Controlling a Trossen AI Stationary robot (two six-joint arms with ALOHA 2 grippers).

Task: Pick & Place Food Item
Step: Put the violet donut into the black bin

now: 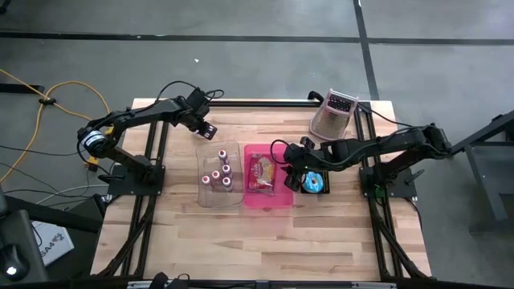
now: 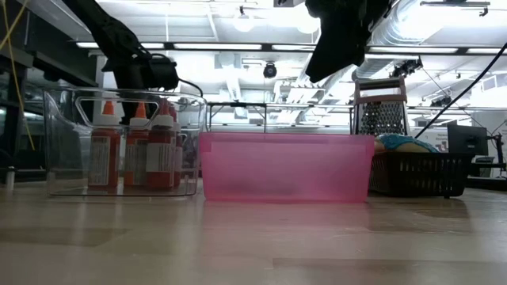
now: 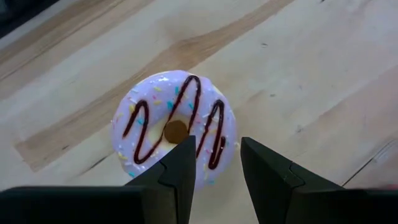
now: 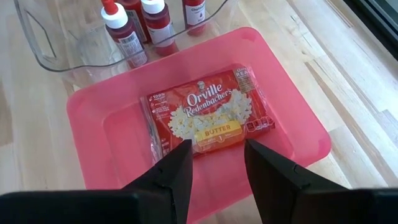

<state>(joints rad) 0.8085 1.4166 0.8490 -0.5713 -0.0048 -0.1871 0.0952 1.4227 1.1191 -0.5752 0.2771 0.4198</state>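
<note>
A: Where is the food item?
B: A popcorn packet (image 4: 208, 118) lies flat in the pink tray (image 1: 269, 199), mid-bench. The right gripper (image 4: 214, 163) hangs above the tray's right side, fingers spread with a gap between them, holding nothing.

A: And the left arm?
B: The left gripper (image 3: 214, 163) is over the far left part of the bench (image 1: 337, 241), above a frosted donut (image 3: 174, 124) with chocolate drizzle that lies on the wood. Its fingers are parted too, clear of the donut.

A: What else is there?
B: A clear bin (image 1: 207, 189) just left of the pink tray holds red sauce bottles (image 1: 218, 175). Right of the tray, a dark basket (image 2: 420, 174) with something blue in it; a metal grater (image 1: 333, 114) stands at the far right.
</note>
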